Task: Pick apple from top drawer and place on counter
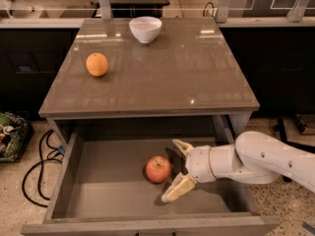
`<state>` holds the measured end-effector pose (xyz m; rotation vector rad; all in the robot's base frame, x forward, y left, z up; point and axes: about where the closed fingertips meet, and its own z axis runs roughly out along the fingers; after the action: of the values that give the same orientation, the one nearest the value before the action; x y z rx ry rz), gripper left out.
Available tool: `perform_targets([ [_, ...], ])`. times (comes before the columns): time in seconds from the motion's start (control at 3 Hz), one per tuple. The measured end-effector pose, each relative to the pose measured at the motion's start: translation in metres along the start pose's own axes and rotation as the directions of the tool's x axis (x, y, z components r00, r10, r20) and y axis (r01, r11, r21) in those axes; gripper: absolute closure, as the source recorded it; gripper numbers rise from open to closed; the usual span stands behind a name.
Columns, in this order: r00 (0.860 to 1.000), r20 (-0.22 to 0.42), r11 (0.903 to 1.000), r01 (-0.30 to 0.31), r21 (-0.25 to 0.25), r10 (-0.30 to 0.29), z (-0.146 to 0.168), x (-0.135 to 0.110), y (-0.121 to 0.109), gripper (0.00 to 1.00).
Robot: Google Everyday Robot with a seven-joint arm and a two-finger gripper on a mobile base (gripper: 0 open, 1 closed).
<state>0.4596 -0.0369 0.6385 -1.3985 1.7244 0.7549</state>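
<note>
Apple [158,169] sits on the floor of the pulled-out drawer [98,181], a little right of the middle and nearer the front than the back. It is red with a paler patch on top. I can make out the dimple, but the stem is too small for me to be sure of.

Just to its right I have the gripper [171,171], with the fingers [177,190] spread wide. One finger reaches behind the apple's right side and the other angles down toward the front. The apple's right edge lies at the mouth of that gap. From this angle I cannot tell whether either finger touches the fruit, or whether the lower tip rests on the drawer floor.

The white arm [266,159] comes in over the drawer's right wall and is cut off at the right border, so I see nothing of the base.

The back of the drawer runs into shadow under the surface [162,77], and its rear wall is hard to read. Its front panel is clipped by the bottom border.

On the surface above, an orange [97,64] lies at the left and a white bowl [145,29] stands near the far edge, well apart from each other.

On the floor to the left, dark cables [37,166] loop beside the drawer, and a patterned bag [10,134] is half cut off.
</note>
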Motion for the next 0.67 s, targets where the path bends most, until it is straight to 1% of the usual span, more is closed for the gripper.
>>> perform_targets([
  [0.33, 1.0, 0.031, 1.0, -0.005, -0.002, 0.005, 0.0082, 0.0004, -0.0004, 0.0],
  [0.67, 0.998, 0.068, 0.9999, 0.009, 0.008, -0.009, 0.0119, -0.002, -0.0006, 0.0],
])
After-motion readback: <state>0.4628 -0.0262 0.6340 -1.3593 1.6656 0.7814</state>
